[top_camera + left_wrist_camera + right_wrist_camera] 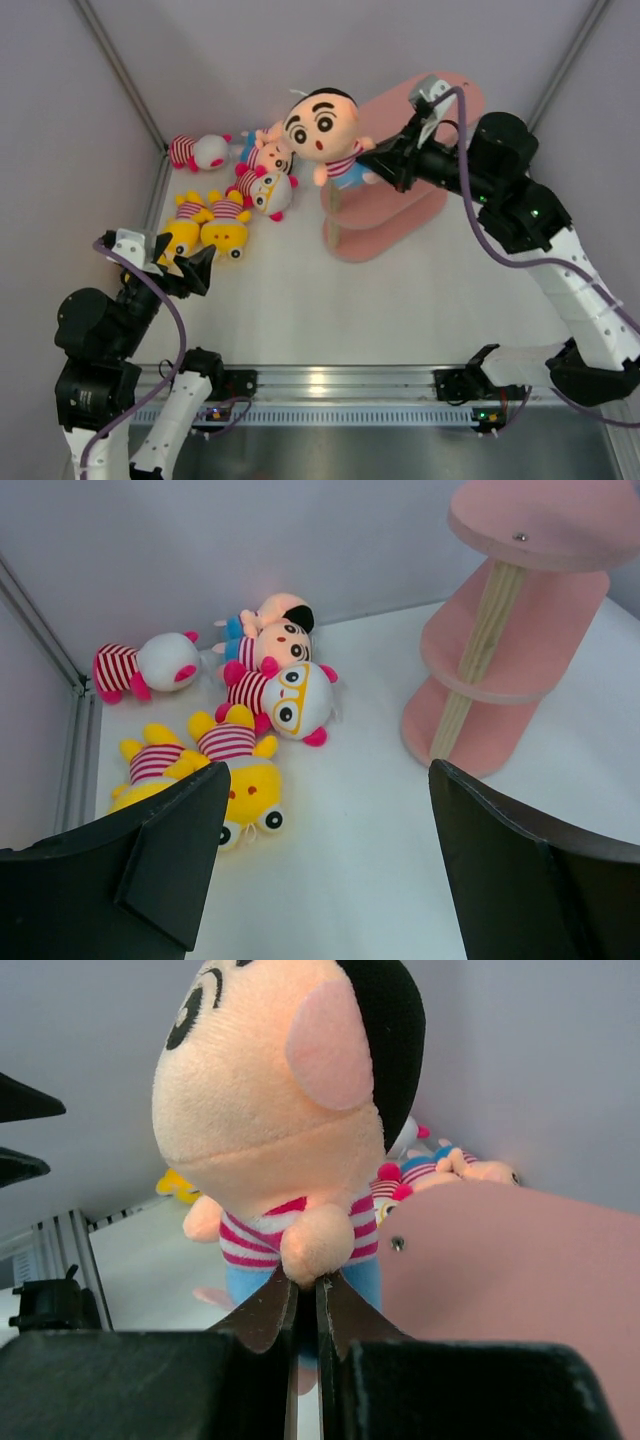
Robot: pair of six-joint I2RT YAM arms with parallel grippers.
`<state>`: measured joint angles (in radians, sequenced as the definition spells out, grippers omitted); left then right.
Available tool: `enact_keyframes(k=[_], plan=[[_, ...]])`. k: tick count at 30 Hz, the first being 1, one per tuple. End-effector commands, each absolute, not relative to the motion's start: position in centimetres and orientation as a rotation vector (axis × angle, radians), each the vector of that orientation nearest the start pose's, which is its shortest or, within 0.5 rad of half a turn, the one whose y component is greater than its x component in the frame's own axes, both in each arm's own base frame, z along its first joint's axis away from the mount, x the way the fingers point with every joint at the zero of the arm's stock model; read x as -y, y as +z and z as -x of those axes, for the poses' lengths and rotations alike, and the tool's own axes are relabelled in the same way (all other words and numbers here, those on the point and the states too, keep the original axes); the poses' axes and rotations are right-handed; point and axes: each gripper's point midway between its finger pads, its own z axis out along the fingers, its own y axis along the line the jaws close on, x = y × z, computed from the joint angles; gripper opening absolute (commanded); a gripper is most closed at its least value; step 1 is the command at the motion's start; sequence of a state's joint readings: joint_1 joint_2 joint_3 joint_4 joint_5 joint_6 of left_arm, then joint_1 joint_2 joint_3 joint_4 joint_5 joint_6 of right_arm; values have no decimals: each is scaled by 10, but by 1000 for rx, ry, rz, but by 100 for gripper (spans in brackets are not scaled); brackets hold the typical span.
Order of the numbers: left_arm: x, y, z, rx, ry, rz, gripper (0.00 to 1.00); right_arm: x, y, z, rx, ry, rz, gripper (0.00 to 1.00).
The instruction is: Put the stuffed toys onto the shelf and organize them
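Observation:
My right gripper (385,160) is shut on a peach-faced doll (328,135) with black hair, striped shirt and blue shorts, pinching its arm (315,1245). It holds the doll upright at the left end of the pink shelf's (385,215) top board (500,1270). My left gripper (190,268) is open and empty, high at the left near two yellow dolls (208,226). A white-faced doll (292,700), a white doll lying on its side (150,665) and two peach-faced dolls (275,630) lie in the back left corner.
Grey walls with metal posts (120,70) close the back and sides. A metal rail (330,385) runs along the near edge. The toys on the table are clustered left of the shelf.

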<state>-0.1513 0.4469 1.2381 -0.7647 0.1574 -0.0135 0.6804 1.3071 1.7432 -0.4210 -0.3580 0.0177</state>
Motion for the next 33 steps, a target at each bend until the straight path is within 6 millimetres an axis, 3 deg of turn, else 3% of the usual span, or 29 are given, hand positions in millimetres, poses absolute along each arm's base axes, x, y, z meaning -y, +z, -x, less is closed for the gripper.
enact_keyframes(k=[1, 5, 7, 8, 10, 11, 12, 13, 14, 15, 19, 22, 27, 33], plan=[[51, 413, -153, -1491, -220, -270, 86, -245, 491, -243, -1459, 745, 713, 0], [55, 410, -152, -1494, -236, -292, 86, -198, 486, -252, -1587, 647, 597, 0], [56, 408, -152, -1497, -242, -296, 86, -180, 479, -275, -1661, 604, 550, 0], [57, 407, -152, -1500, -245, -299, 86, -160, 482, -283, -1691, 561, 507, 0], [56, 405, -153, -1505, -243, -297, 86, -154, 466, -312, -1777, 570, 513, 0], [56, 404, -153, -1506, -240, -297, 86, -148, 481, -316, -1757, 570, 507, 0], [56, 403, -154, -1510, -238, -299, 86, -138, 461, -340, -1840, 608, 484, 0], [56, 402, -155, -1514, -237, -300, 87, -130, 476, -347, -1812, 613, 467, 0], [56, 401, -156, -1515, -235, -303, 87, -113, 474, -360, -1834, 617, 404, 0], [56, 400, -156, -1519, -234, -306, 87, -117, 465, -371, -1861, 707, 405, 0], [54, 394, -160, -1536, -210, -318, 87, -80, 464, -395, -1866, 848, 262, 0], [53, 390, -163, -1546, -193, -326, 87, -67, 450, -412, -1889, 908, 221, 0], [52, 385, -167, -1561, -180, -327, 88, -66, 422, -435, -1941, 1010, 196, 0], [52, 382, -168, -1568, -178, -330, 88, -71, 422, -443, -1918, 1090, 207, 1]])
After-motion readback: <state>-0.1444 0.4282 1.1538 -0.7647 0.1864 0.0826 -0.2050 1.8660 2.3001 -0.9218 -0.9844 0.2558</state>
